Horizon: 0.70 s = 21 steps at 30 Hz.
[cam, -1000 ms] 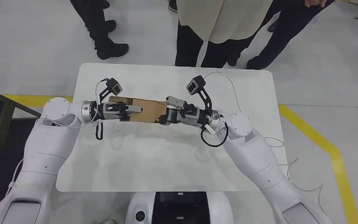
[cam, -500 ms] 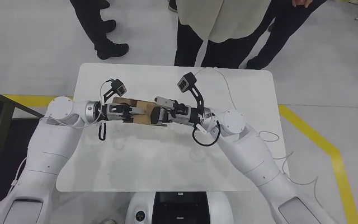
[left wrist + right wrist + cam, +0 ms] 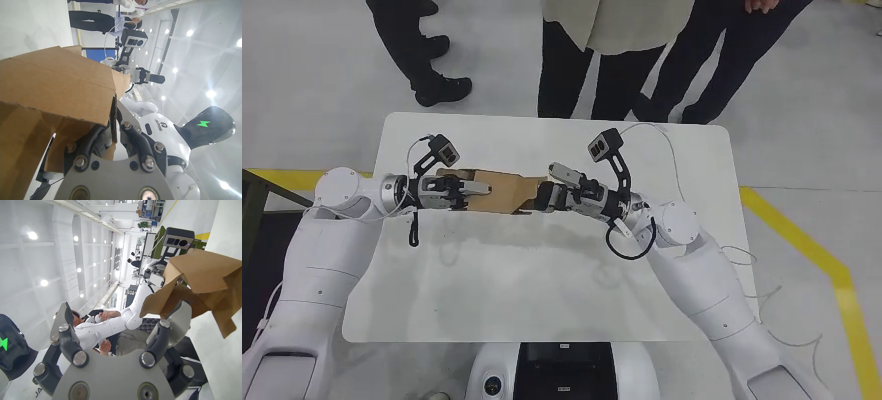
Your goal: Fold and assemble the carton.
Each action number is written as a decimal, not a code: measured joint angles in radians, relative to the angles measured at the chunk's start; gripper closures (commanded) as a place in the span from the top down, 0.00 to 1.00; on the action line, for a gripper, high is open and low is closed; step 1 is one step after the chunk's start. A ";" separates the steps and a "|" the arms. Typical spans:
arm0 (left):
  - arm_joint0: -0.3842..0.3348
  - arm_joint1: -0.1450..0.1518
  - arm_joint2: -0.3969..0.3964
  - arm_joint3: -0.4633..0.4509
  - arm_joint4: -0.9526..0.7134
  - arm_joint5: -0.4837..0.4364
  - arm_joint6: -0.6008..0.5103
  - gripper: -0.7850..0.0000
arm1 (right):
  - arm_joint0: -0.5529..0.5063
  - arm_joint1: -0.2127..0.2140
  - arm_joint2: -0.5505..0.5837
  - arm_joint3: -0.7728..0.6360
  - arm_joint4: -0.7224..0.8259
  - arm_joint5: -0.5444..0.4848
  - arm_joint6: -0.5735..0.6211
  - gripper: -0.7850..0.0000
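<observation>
Carton (image 3: 497, 190), part-formed, over the tabletop (image 3: 542, 300) between my arms: left jaws pinching one end wall, apparently to anchor it, right jaws spread, one finger (image 3: 179, 313) at the opposite flap, seemingly for folding.

Carton (image 3: 497, 190) plain brown (inside same); table (image 3: 542, 290) white; floor stripe (image 3: 802, 235) yellow.

Bright, even indoor light from overhead.
Round ceiling lamps (image 3: 210, 93) flare white in both wrist views, where straight lines bend toward the edges; the white surface (image 3: 542, 290) is evenly and softly lit from above.
</observation>
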 measured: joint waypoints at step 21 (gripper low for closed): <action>0.003 -0.006 0.022 0.000 -0.047 0.045 -0.040 0.00 | 0.013 -0.016 -0.038 0.022 0.014 -0.017 -0.003 1.00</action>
